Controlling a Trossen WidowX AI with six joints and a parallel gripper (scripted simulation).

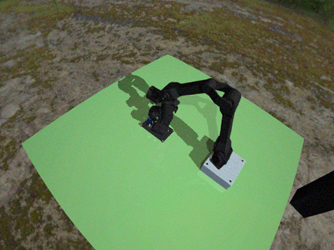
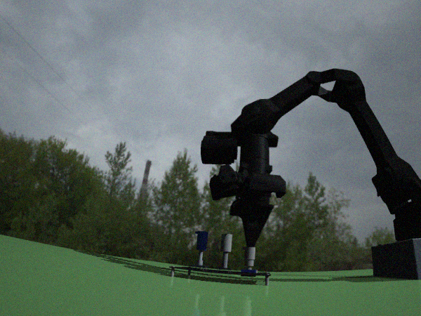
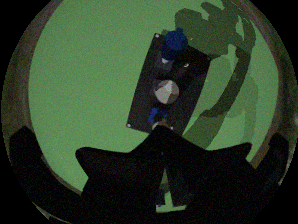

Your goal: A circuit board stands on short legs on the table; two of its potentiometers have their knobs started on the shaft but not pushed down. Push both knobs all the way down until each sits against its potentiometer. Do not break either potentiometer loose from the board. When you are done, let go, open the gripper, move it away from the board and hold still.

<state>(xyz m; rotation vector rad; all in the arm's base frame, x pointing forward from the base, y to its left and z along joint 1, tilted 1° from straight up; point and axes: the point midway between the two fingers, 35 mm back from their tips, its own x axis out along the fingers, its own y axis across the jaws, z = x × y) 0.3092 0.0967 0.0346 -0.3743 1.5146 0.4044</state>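
Note:
The dark circuit board (image 1: 166, 137) (image 3: 142, 107) stands on short legs. My gripper (image 2: 250, 246) is shut and empty, its tips touching or just over the top of a light grey knob (image 2: 250, 253) at the board's right end in the exterior view. That knob is low over a blue potentiometer (image 2: 248, 272) (image 3: 155, 115), with a short gap beneath it. A second light grey knob (image 2: 226, 243) (image 3: 167, 92) stands high on its shaft in the middle. A blue knob (image 2: 201, 241) (image 3: 175, 41) (image 1: 149, 120) stands high on its shaft at the far end. In the top view my gripper hides the grey knobs.
The board stands on the green table (image 1: 120, 182). The arm's grey base block (image 1: 227, 170) (image 2: 396, 260) is to the right. The two taller knobs stand close beside my gripper's left side in the exterior view. A black beam (image 1: 318, 194) juts in at the right of the top view.

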